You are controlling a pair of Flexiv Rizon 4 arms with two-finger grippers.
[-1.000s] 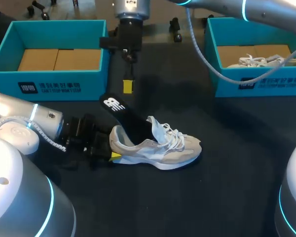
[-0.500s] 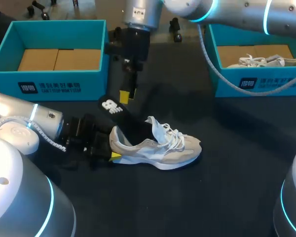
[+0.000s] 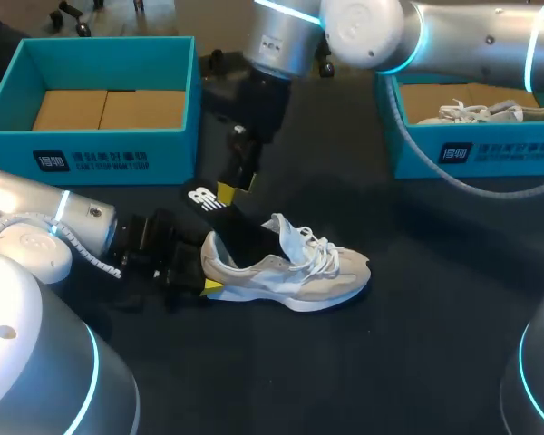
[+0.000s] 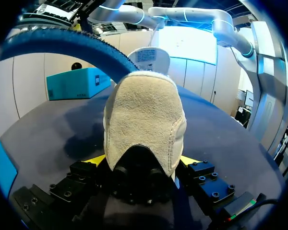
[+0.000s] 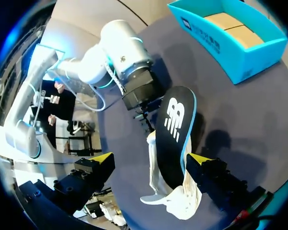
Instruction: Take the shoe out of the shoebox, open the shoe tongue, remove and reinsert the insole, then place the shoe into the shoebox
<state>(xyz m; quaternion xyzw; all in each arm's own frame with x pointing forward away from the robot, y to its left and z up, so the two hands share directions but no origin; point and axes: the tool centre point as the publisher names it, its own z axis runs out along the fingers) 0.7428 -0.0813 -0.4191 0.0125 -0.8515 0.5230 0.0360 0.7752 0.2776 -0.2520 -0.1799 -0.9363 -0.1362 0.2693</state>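
The shoe (image 3: 290,276) is clamped at its heel by the left gripper (image 4: 141,160), evidently to be steadied. The insole (image 5: 175,129) stands half drawn, its raised end between the widely parted fingers of the right gripper (image 5: 151,159); contact is probably not made. A shoebox (image 3: 91,149) wall lies near that gripper; open table is left ahead of the left gripper, past the toe.

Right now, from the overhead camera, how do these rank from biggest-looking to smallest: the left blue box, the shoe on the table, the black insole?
1. Left blue box
2. Shoe
3. Black insole, though part of it is hidden inside the shoe.
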